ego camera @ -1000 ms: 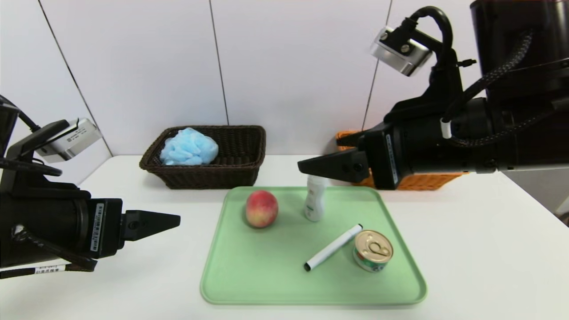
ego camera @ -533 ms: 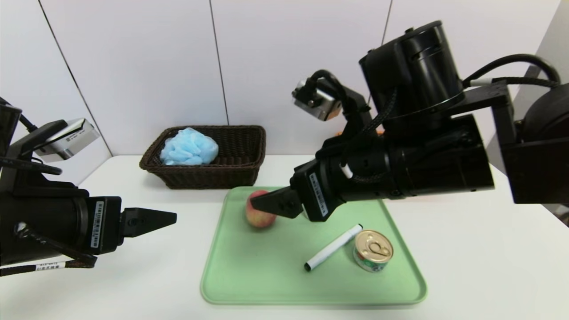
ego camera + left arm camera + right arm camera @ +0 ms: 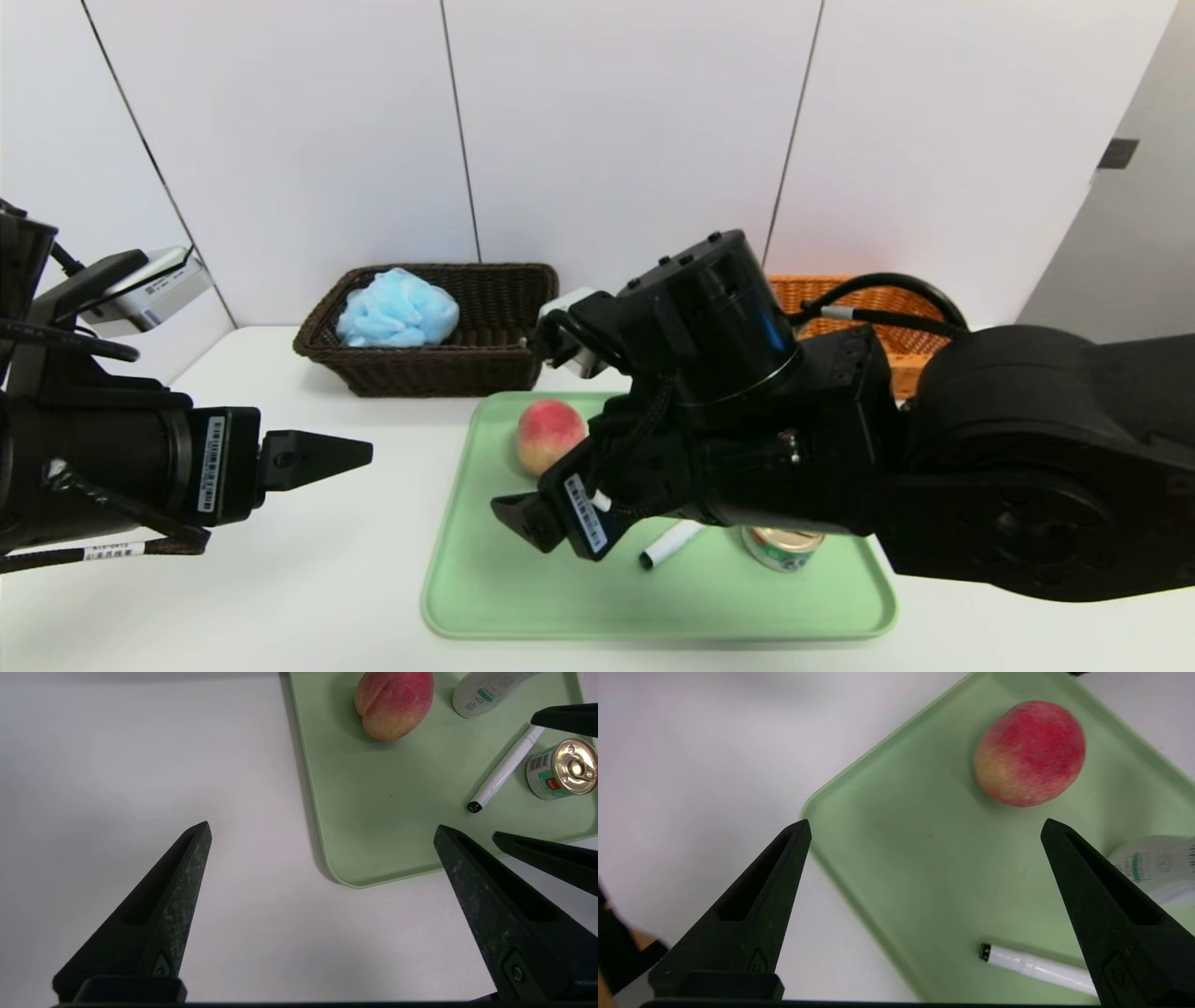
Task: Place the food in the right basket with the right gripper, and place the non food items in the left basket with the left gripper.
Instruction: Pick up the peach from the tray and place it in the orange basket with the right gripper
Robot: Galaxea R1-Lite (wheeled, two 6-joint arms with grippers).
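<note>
Head view: the dark brown woven basket [image 3: 439,327] holds 1 fluffy light-blue bath puff [image 3: 397,309]; the orange-tan woven basket [image 3: 864,303] sits behind the right arm, contents hidden. The right gripper [image 3: 523,523] hangs over the pale green tray [image 3: 485,597].

Left wrist view: the left gripper [image 3: 322,830], fingers spread, holds nothing above the white tabletop [image 3: 117,765]. The tray carries a red-yellow peach [image 3: 395,703], white bottle [image 3: 486,690], white marker pen [image 3: 504,767] and gold-lidded tin can [image 3: 560,767].

Right wrist view: fingers [image 3: 752,914] spread, empty.

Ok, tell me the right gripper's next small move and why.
Probably ease the right gripper forward toward the peach and centre it between the open jaws. It hovers over the green tray with nothing held, and the peach lies just ahead, off to one side. The left gripper waits beside the tray.
</note>
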